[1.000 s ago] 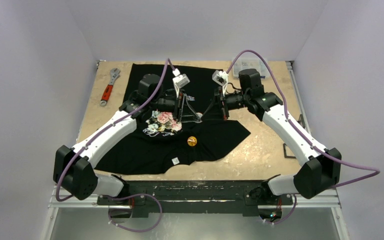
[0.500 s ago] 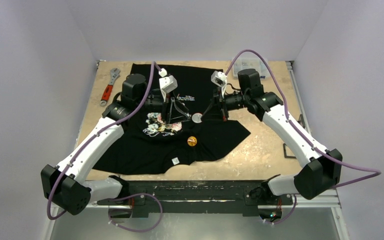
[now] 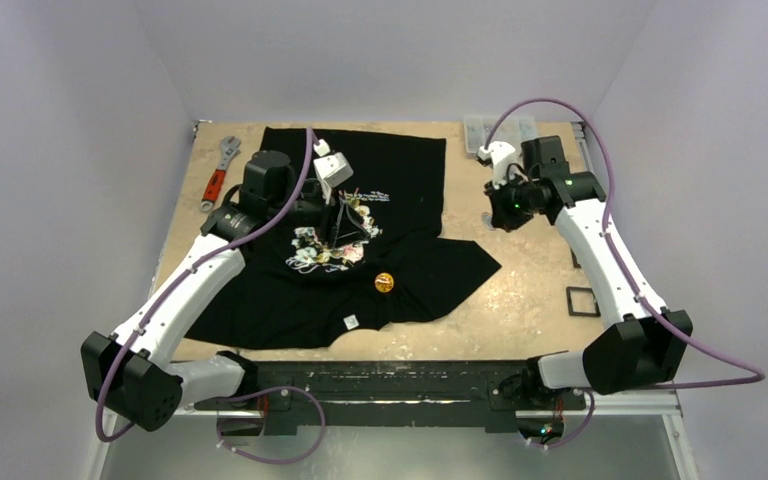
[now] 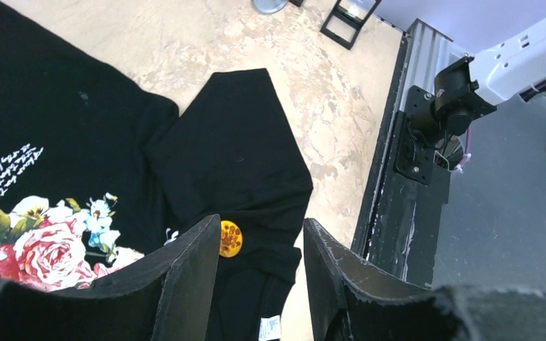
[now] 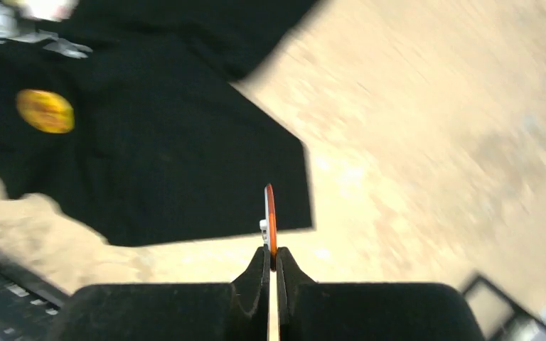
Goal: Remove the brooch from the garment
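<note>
The garment (image 3: 410,175), a black T-shirt with a rose print, lies spread on the table. A yellow round brooch (image 3: 384,282) sits on its lower part, seen past my left fingers (image 4: 230,239) and in the right wrist view (image 5: 45,111). My left gripper (image 3: 336,235) (image 4: 261,224) hovers open over the rose print, with nothing between its fingers. My right gripper (image 3: 498,212) (image 5: 271,252) is shut on a thin orange-rimmed brooch (image 5: 270,213), held edge-on over bare table to the right of the garment (image 5: 170,142).
A red-handled wrench (image 3: 218,172) lies at the back left. A clear plastic box (image 3: 480,135) stands at the back right. A black square frame (image 3: 583,301) lies on the table near the right edge. A white neck label (image 3: 352,321) marks the garment's near hem.
My right arm has swung right, off the garment, carrying the orange-rimmed brooch. My left gripper has opened and drawn back a little to the left.
</note>
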